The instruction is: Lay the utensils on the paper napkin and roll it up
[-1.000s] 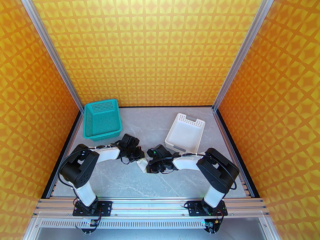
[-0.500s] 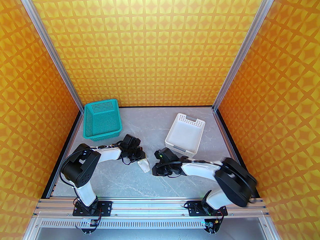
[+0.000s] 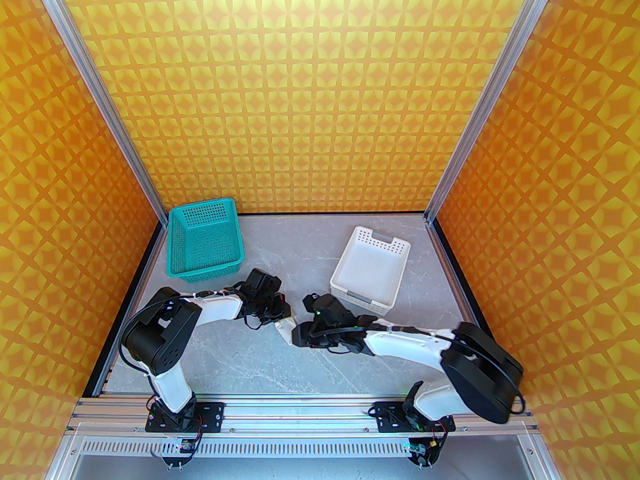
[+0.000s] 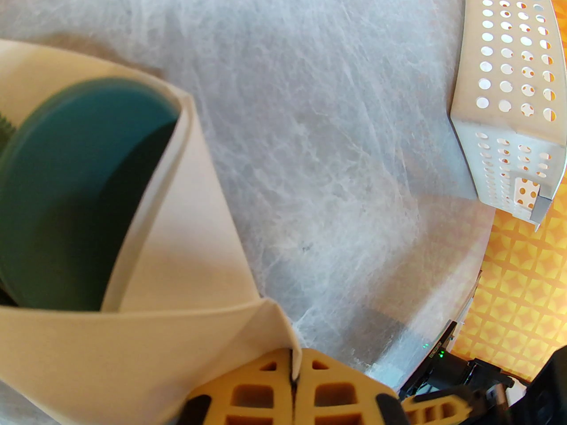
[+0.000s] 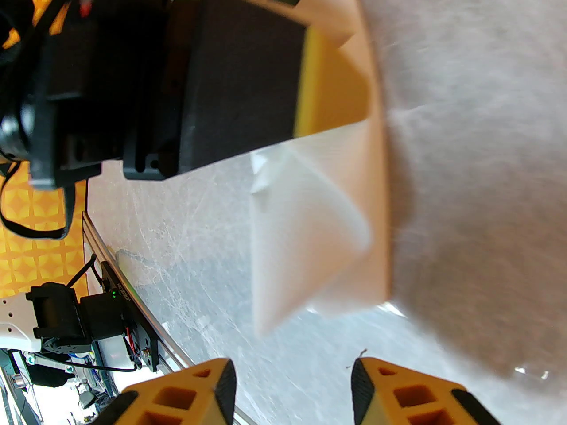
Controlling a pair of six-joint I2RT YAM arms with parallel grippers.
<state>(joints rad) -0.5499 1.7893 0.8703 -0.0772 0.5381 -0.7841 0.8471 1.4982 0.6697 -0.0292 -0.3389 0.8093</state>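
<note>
Left tool [image 4: 293, 383] pinches a corner of the paper napkin [image 4: 177, 255], fingers pressed together on it. Curled inside are the teal utensils [image 4: 79, 184]. This roll sits on the tabletop [image 4: 332, 126] between both arms. Right tool [image 5: 292, 388], fingers spread, faces its free end, with the left tool beyond.

Matt paper napkin [image 4: 177, 259] (smooth, folded); veined stone-look table [image 4: 332, 126]; perforated plastic tray [image 4: 491, 82].

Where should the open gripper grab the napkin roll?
Probably the loose folded end of the paper napkin, from the right, where the right gripper faces it open. That end sticks out thin and flat; the left gripper pinches the other edge.
</note>
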